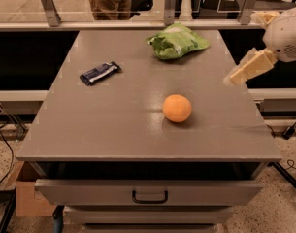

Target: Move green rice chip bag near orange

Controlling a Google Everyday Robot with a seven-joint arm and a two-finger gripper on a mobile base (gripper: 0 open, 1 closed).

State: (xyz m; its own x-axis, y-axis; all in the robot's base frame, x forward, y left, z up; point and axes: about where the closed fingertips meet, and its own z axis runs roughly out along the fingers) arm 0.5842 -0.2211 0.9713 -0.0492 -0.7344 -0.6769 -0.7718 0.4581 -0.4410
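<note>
The chip bag (178,41) lies by the far edge of the table (113,130), the orange (177,108) before it near the middle. A bar (100,73) lies toward the left edge; the gripper (234,77) hangs at the right edge.
</note>
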